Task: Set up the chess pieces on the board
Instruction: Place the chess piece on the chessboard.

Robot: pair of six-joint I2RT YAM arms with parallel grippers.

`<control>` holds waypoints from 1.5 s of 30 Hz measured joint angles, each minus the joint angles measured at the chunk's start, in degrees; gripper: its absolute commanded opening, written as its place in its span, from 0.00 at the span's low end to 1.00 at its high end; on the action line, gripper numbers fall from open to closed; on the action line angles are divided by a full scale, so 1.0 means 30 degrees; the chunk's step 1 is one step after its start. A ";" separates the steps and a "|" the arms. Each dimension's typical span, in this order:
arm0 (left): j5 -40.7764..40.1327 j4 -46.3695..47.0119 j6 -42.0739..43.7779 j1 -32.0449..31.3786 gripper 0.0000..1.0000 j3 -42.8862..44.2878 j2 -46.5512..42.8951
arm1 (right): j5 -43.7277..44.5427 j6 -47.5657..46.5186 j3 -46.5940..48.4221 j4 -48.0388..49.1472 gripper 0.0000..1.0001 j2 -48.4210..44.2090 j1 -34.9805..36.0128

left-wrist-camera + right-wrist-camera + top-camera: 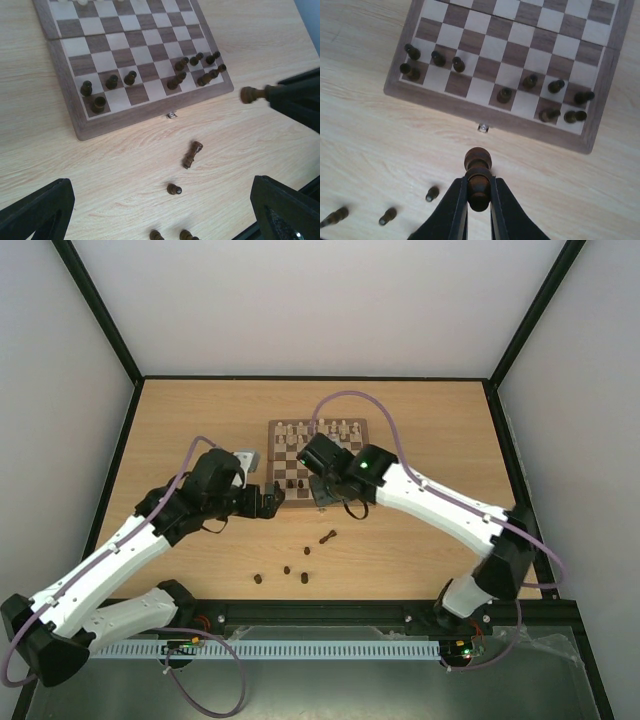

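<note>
Chess pieces [192, 154] lie loose beside the board [130, 117]; right pincer [479, 195] grasps one, left pincer [272, 498] gapes.

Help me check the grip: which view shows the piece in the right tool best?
Right wrist: the dark piece sits centred, pinched in the right tool. Left wrist shows it sideways near the frame edge; the top view barely shows it.

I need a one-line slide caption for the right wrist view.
Right gripper holds a dark chess piece over the table, just short of the clasp of the board.
</note>
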 measured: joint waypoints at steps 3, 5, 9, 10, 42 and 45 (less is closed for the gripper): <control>-0.0197 -0.0029 0.0066 0.0262 1.00 0.0000 -0.0546 | -0.0277 -0.0969 0.1231 -0.0029 0.08 0.1829 -0.0597; -0.0240 -0.0066 0.0102 0.0415 1.00 0.0000 -0.0903 | -0.0466 -0.1486 0.1902 -0.0073 0.08 0.3075 -0.0787; -0.0291 -0.0277 0.0168 0.0634 1.00 0.0036 -0.1275 | -0.0816 -0.2288 0.3395 -0.0255 0.08 0.5450 -0.0969; -0.0299 -0.0299 0.0182 0.0692 0.99 0.0036 -0.1290 | -0.0867 -0.2426 0.3701 -0.0284 0.08 0.5909 -0.0998; -0.0262 -0.0350 0.0219 0.1239 1.00 0.0036 -0.1494 | -0.1530 -0.4284 0.4685 -0.0197 0.11 1.0098 -0.2586; -0.0240 -0.0342 0.0219 0.1253 1.00 0.0036 -0.1435 | -0.1603 -0.4357 0.4685 0.0015 0.11 1.0193 -0.2696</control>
